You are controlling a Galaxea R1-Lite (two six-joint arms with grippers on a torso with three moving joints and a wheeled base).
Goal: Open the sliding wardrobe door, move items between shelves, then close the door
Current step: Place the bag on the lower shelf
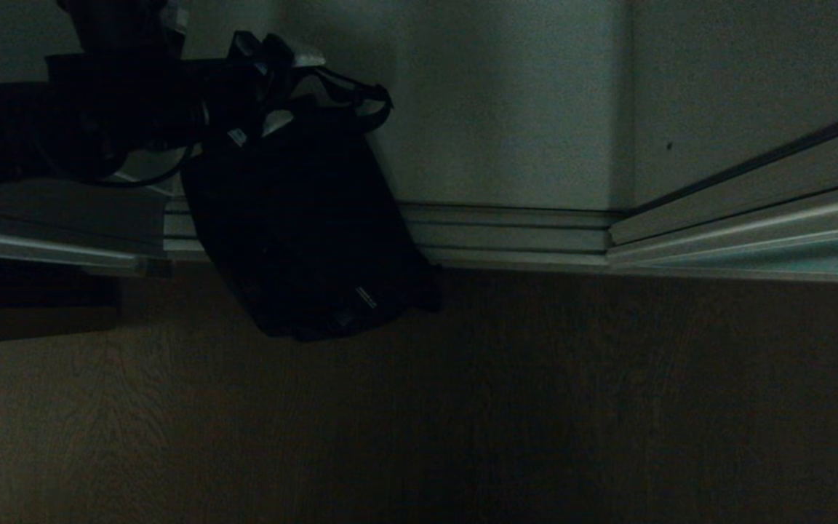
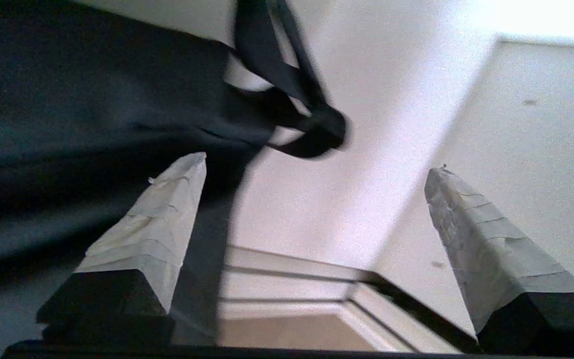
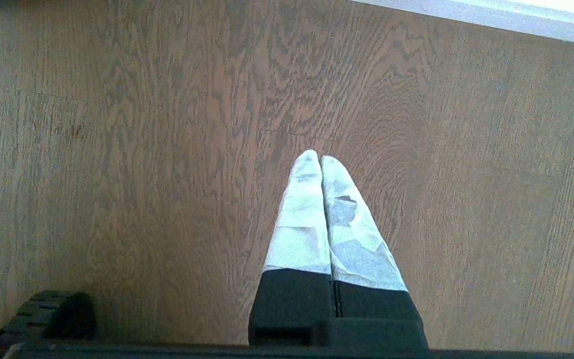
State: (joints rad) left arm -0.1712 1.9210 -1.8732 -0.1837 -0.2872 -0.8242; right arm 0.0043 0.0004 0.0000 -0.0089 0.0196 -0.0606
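Note:
The black fabric bag (image 1: 302, 233) lies on the white bottom shelf (image 1: 506, 131) of the wardrobe, and its lower end hangs over the rails onto the floor. Its strap (image 1: 361, 98) loops up at the top. My left gripper (image 1: 281, 87) hovers at the bag's top end beside the strap. In the left wrist view this gripper (image 2: 317, 167) is open, its taped fingers (image 2: 167, 214) wide apart with nothing between them; the bag (image 2: 68, 124) is off to one side and the strap (image 2: 312, 129) ahead. My right gripper (image 3: 321, 157) is shut over the wood floor.
The silver floor rails (image 1: 506, 236) run along the shelf's front. A silver-framed pale green door edge (image 1: 790, 247) slants at the right. A silver bar (image 1: 26, 244) and a dark block (image 1: 26, 298) are at the left. The wood floor (image 1: 535, 407) fills the foreground.

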